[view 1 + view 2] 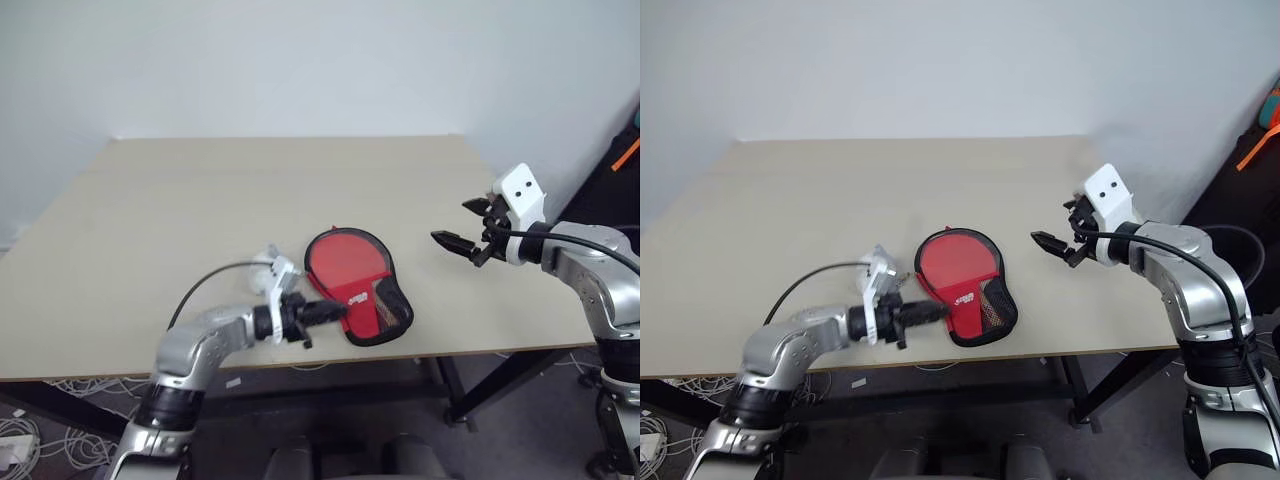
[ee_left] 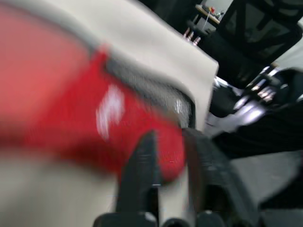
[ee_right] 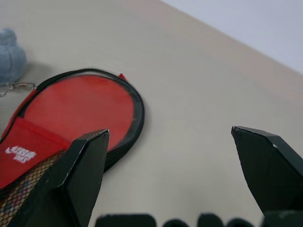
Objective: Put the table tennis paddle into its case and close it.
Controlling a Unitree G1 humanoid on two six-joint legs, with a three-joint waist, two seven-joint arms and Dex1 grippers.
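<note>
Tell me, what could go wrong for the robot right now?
The case lies close to the table's near edge, so a push from the left pincer at its narrow end might slide it off. The right pincer hangs open above the table, apart from the case, so nothing holds it steady.

1. Case (image 1: 352, 283): soft cloth, red panel matt w/ white printed logo, black fabric edging; the mesh part (image 1: 392, 305) is an open black net.
2. Table (image 1: 290, 190): pale wood-look top, smooth, matt, faint grain.
3. Right gripper (image 1: 462, 226): black fingers (image 3: 78, 176) of hard plastic, smooth, slight sheen; white plastic block on the wrist.
4. Left gripper (image 1: 338, 310): black plastic, semi-matt; arm shell is silver, metal-like, glossy.
5. Small lump (image 3: 10, 56): grey-blue, fuzzy cloth, w/ a shiny metal chain.
</note>
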